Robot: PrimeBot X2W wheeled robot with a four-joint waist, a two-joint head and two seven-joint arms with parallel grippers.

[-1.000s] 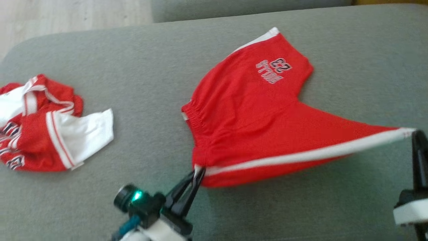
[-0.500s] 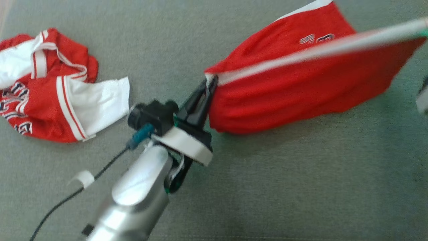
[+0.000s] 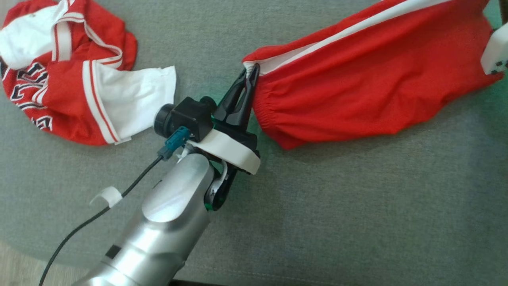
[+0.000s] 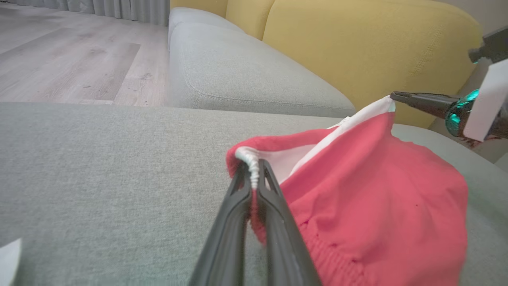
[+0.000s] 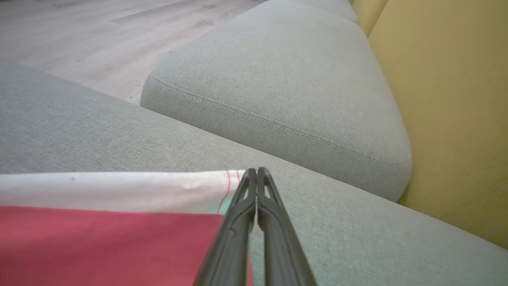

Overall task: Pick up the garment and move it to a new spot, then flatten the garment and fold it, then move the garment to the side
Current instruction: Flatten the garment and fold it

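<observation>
- Grey seat cushion [image 3: 357, 206]: the work surface. There is open fabric in front of the robot, with a yellow backrest [image 4: 357, 47] beyond.
- Red shorts [image 3: 357, 91]: the task garment, held up over the right half of the cushion. It is stretched along its white side stripe [image 3: 357, 29] between the two grippers, and the body sags below. Whether the lowest fold touches the cushion cannot be told.
- Red-and-white jersey [image 3: 67, 79]: crumpled at the left of the cushion, well apart from the shorts and not part of the job in hand.
- Left gripper [image 3: 251, 71]: jaws pressed together, pinching the gathered white corner at the waistband end.
- Right gripper [image 5: 256, 171]: jaws pressed together on the white hem band at the stripe's far end.
- Assessment: this is judged to be the folding step, with flattening already done.
- Next move: lower both grippers evenly with the stripe kept taut, so the near side folds over the far side without bunching. Keep clear of the jersey, and let go only once the cloth is flat.
</observation>
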